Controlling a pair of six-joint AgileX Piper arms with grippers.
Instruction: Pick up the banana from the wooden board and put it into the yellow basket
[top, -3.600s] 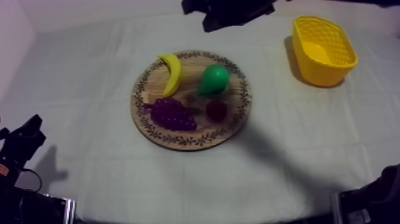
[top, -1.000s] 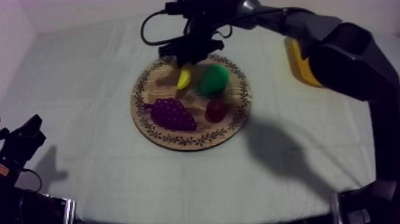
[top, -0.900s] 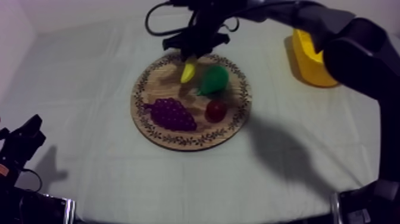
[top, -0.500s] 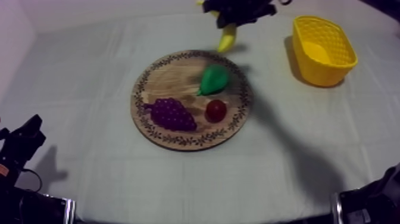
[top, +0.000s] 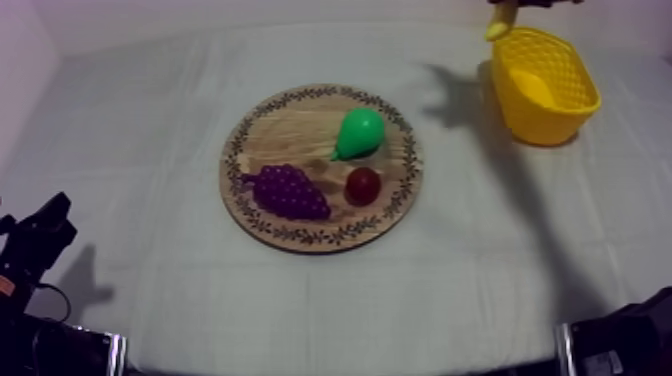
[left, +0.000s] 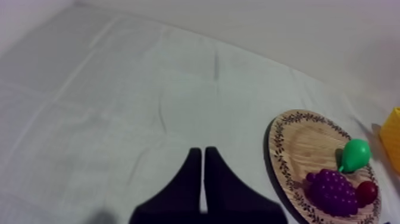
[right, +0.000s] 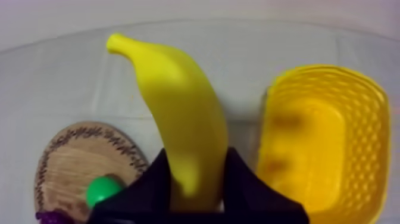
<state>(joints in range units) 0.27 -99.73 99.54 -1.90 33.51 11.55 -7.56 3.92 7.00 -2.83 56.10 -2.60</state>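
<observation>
My right gripper (right: 196, 186) is shut on the yellow banana (right: 178, 107), which stands up between its fingers (right: 152, 190), held in the air beside the yellow basket (right: 357, 119). From above, the banana's tip (top: 500, 20) hangs just over the far left rim of the basket (top: 545, 70). The round wooden board (top: 290, 125) in the middle of the table carries a green pear (top: 360, 131), purple grapes (top: 288, 192) and a small red fruit (top: 363, 185). My left gripper (left: 203, 179) is shut on nothing, resting low at the left (top: 58, 212), far from the board (left: 303, 143).
The basket stands at the table's far right with nothing in it. Open cloth lies between board and basket and all along the front. My right arm's base (top: 620, 340) is a dark shape at the lower right.
My right gripper lifted the banana off the board and carried it up and to the right, to the basket's far left rim. The left arm has not moved.
</observation>
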